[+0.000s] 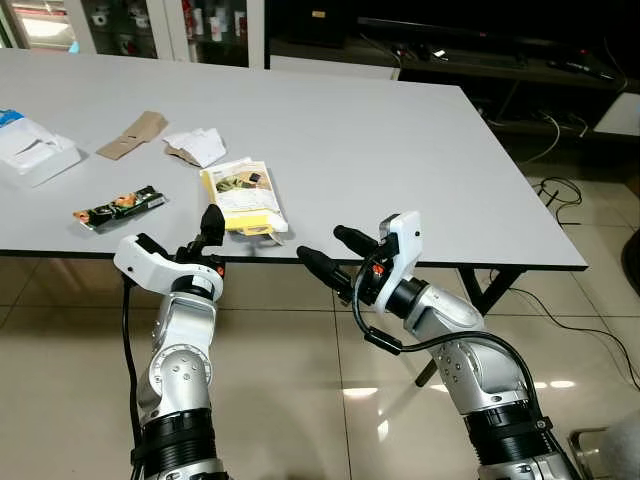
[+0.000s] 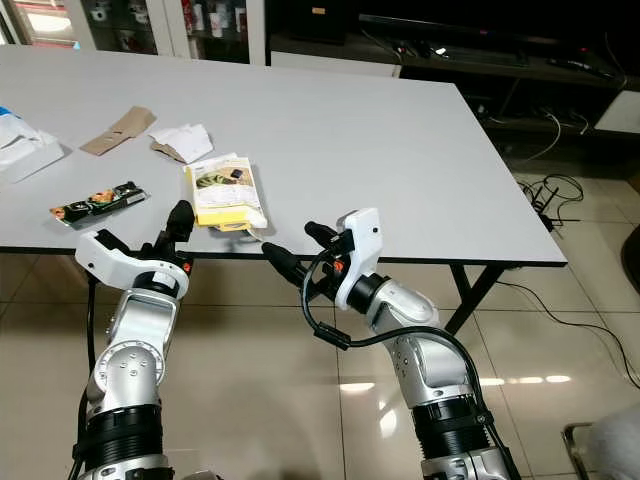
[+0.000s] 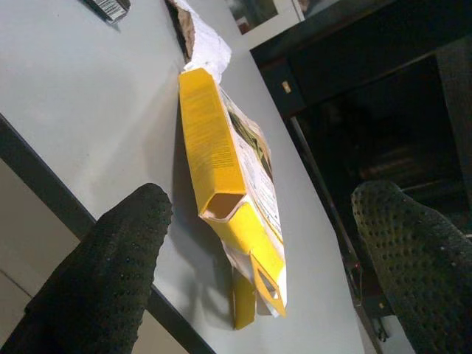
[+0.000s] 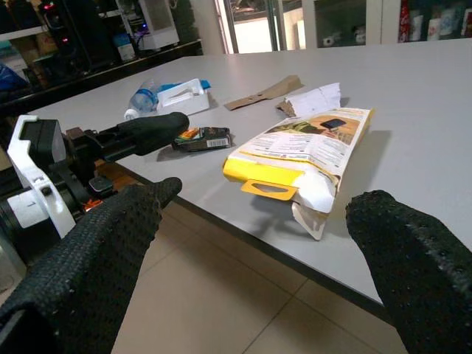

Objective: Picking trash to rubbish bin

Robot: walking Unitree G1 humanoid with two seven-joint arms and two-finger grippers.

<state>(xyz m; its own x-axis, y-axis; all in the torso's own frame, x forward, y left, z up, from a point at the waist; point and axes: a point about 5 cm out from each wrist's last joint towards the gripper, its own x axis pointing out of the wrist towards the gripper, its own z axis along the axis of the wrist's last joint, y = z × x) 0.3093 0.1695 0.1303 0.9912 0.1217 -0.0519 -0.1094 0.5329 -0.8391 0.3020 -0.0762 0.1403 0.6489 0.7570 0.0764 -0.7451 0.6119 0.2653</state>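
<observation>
A flattened yellow carton (image 1: 243, 197) lies near the front edge of the grey table (image 1: 400, 150). My left gripper (image 1: 185, 238) is open just in front of that edge, its fingers (image 3: 110, 273) to the left of the carton's (image 3: 228, 192) near end without touching it. My right gripper (image 1: 322, 243) is open too, a little right of the carton (image 4: 302, 147) and in front of the table edge, holding nothing. More trash lies further left: a green snack wrapper (image 1: 118, 208), a crumpled white paper (image 1: 197, 146) and a brown cardboard strip (image 1: 133, 134).
A white box (image 1: 35, 150) sits at the table's far left, with a plastic bottle (image 4: 140, 103) beside it. Dark shelving (image 1: 450, 50) stands behind the table. Cables (image 1: 560, 190) trail on the tiled floor to the right, by the black table leg (image 1: 480, 290).
</observation>
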